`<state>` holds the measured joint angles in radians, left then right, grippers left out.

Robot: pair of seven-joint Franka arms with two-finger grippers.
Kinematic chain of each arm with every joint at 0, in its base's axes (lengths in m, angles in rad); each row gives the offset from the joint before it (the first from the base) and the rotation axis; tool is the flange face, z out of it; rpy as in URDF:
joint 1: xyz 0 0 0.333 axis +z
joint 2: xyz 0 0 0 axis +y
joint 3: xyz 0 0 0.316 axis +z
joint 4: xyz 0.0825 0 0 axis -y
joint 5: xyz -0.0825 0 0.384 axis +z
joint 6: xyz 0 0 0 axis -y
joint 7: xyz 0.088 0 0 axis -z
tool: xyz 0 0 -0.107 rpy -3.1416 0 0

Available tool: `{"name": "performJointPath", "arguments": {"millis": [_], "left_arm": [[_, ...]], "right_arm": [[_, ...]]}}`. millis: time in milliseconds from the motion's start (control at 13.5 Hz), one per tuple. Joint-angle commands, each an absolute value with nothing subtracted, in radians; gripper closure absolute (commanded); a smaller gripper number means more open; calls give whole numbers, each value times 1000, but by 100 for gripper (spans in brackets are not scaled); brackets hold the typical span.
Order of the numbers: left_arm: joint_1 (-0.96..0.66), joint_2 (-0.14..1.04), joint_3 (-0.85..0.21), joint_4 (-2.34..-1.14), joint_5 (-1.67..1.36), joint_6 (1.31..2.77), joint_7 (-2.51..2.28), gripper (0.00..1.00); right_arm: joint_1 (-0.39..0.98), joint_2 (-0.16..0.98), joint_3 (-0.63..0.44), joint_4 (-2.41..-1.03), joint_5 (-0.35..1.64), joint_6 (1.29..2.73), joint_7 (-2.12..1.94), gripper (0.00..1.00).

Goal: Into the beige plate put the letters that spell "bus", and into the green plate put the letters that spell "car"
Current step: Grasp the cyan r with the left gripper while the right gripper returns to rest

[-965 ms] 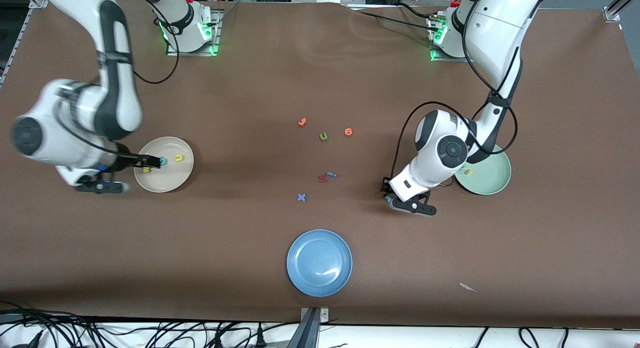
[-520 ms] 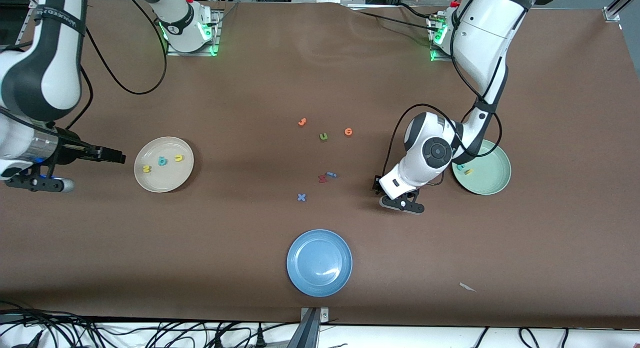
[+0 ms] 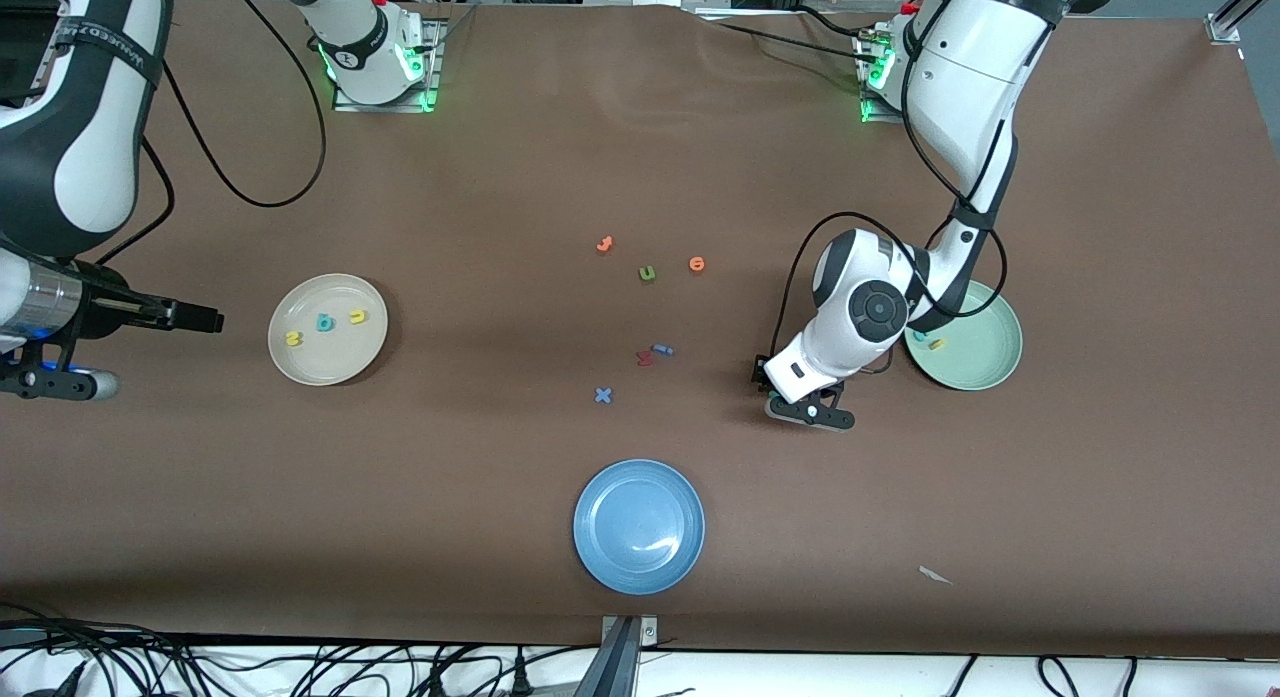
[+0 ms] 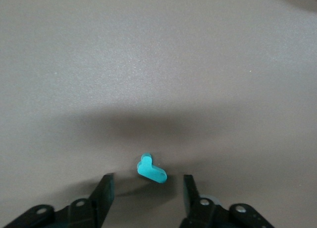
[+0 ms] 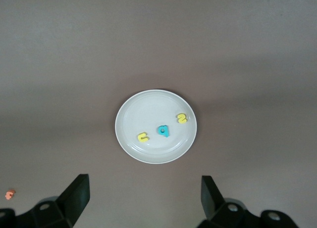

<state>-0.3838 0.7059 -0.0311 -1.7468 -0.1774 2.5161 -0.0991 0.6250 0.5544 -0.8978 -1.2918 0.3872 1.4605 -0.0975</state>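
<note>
You have a brown surface [image 3: 500, 177] with three plates on it. The beige plate [image 3: 345, 362] lies toward the right arm's end and holds the teal b [image 3: 324, 323] between the yellow u [image 3: 357, 318] and the yellow s [image 3: 294, 338]. The green plate [image 3: 985, 362] lies toward the left arm's end, partly covered by the left arm, with the yellow a [image 3: 937, 344] and the teal c [image 3: 920, 334] showing in it. The blue plate [image 3: 610, 557] sits nearest the front camera.

Your right gripper [image 5: 143, 198] hangs high above the table, well away from the beige plate, with its jaws spread wide and nothing between them. Your left gripper [image 4: 147, 188] is low over the bare surface near the green plate, jaws apart; the teal r [image 4: 151, 170] lies on the surface between the fingers [image 4: 104, 191], touching neither.

Mid-surface lie two orange letters [image 3: 604, 244], an olive-green u [image 3: 647, 273], a red letter [image 3: 645, 357] and a blue x [image 3: 602, 395].
</note>
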Motion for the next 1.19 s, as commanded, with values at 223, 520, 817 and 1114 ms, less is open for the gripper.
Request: {"name": "performJointPath", "arguments": {"millis": [223,520,817,1114], "left_arm": [[-416,726,-14,-1730,-190,2523,-103,48],[-419,726,-2,-1730,-189,2523,-103,69],[-419,727,0,-1730,-189,2523,-103,74],[-419,718,11,-1730,-184,2520,-97,95]], "right_arm": [[623,569,-894,-1255,403,1442,-66,1],[563,568,-840,-1249,397,1448,-67,1],[245,526,-414,-1157,234,1434,20,1],[150,436,-242,-1245,109,1494,28,2]]}}
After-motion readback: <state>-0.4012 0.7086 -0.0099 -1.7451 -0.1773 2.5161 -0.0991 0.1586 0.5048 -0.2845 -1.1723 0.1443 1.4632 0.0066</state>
